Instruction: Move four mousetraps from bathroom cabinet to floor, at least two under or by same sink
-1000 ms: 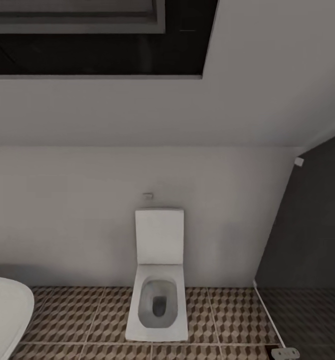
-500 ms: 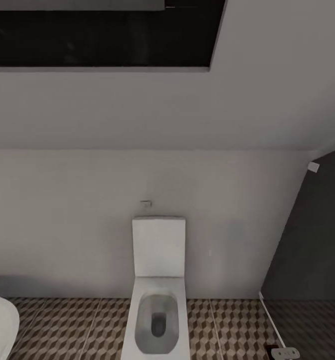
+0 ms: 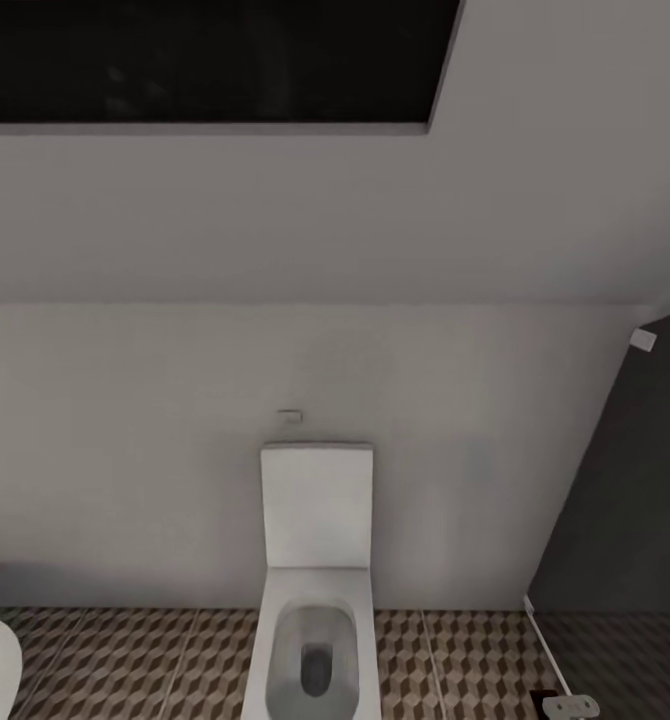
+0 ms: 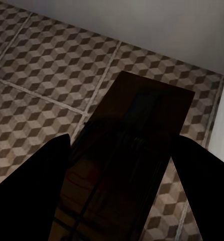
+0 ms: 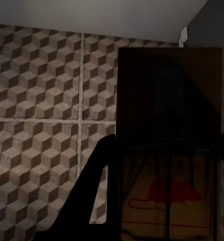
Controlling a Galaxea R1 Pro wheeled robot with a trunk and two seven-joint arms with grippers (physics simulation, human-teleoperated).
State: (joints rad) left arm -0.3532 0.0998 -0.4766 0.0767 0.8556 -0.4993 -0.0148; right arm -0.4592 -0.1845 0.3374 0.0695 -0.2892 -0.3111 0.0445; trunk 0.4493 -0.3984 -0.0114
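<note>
Carrying step, by my reading: each gripper clamped on a mousetrap, left gripper (image 4: 117, 165) on a dark board (image 4: 142, 130), right gripper (image 5: 167, 145) on a board (image 5: 167, 100) with red marking, both above the bathroom floor (image 4: 36, 65); sink partly seen at lower left. Head view faces the toilet (image 3: 315, 600); next calls for reaching the sink, then lowering the traps beside it.

Ahead of you: toilet (image 3: 315, 590) against the wall blocks the middle; open bathroom floor (image 3: 155, 660) on both sides of it.
</note>
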